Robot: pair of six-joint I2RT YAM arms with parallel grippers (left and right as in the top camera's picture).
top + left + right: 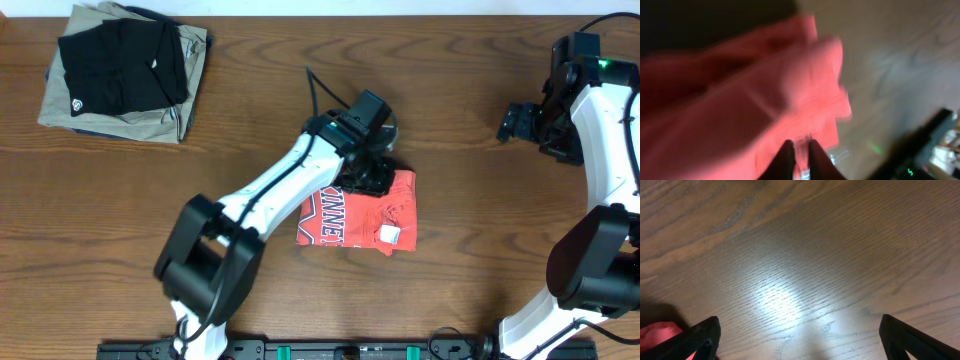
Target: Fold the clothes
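One shirt [370, 215] is laid folded on the tabletop [260, 120], long axis 9 to 3 o'clock; its 12 o'clock edge is beneath the nearer left hand [368, 178], which holds nothing. The right hand [520, 122] is released, at 2 o'clock.

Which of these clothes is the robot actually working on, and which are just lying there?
In the job: red-orange T-shirt; left hand, closing just above it.
Lying about: folded black garment; folded khaki garment beneath it.
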